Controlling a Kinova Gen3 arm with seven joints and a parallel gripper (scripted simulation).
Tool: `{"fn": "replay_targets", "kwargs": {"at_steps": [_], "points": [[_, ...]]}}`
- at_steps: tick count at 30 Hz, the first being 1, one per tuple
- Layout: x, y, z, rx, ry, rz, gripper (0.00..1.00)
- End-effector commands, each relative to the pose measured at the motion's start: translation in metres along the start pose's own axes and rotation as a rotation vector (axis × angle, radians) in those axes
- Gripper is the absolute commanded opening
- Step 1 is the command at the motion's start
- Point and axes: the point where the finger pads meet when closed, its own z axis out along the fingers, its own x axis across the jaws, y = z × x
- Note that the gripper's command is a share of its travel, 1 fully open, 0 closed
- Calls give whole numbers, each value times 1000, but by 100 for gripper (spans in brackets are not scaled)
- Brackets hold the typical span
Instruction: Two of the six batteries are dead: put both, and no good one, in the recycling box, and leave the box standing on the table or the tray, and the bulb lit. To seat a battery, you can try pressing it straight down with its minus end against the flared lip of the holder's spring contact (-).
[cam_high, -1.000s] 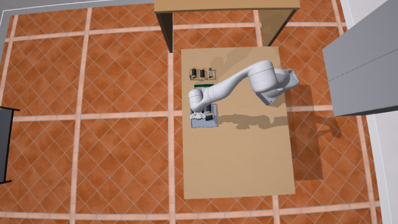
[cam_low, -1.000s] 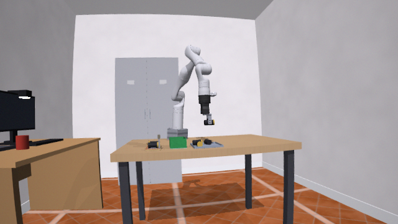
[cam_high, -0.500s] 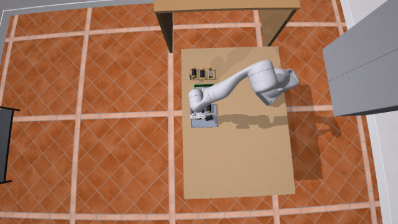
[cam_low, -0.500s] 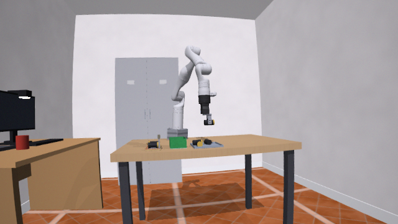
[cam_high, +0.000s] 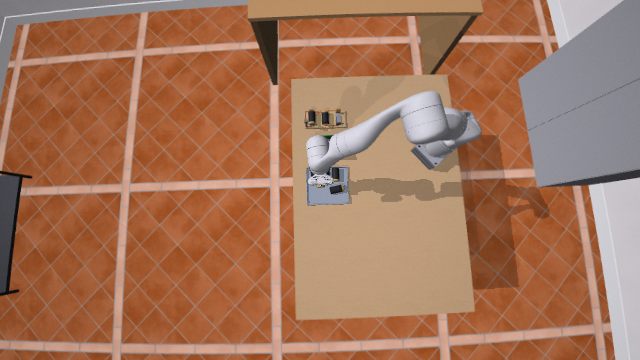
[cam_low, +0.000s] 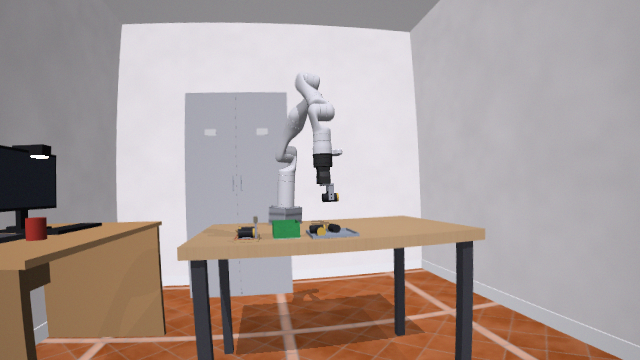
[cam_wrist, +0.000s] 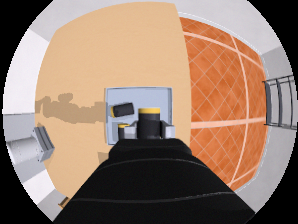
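Observation:
My gripper hangs high above the grey tray and is shut on a black battery with a yellow end. The held battery also shows in the wrist view, right over the tray. Two more batteries lie on the tray. The battery holder with batteries in it sits near the table's far left edge; it also shows in the side view. The green recycling box stands on the table between holder and tray. In the top view my arm hides most of the box. I cannot tell whether the bulb is lit.
The arm's base stands at the table's right edge. A second desk with a red cup and a monitor is to the left. A grey cabinet stands behind the table.

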Motion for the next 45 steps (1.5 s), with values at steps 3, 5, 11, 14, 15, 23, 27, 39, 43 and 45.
{"fn": "replay_targets", "kwargs": {"at_steps": [3, 5, 11, 14, 15, 23, 27, 39, 43, 45], "points": [[-6, 26, -3, 0, 3, 14, 57], [-8, 32, -3, 0, 3, 14, 57], [-17, 64, -3, 0, 3, 14, 57], [-24, 85, -3, 0, 3, 14, 57], [-26, 92, -3, 0, 3, 14, 57], [-41, 138, -3, 0, 3, 14, 57], [-51, 169, -3, 0, 3, 14, 57], [-75, 248, -3, 0, 3, 14, 57], [-81, 266, -3, 0, 3, 14, 57], [-85, 277, -3, 0, 3, 14, 57]]}}
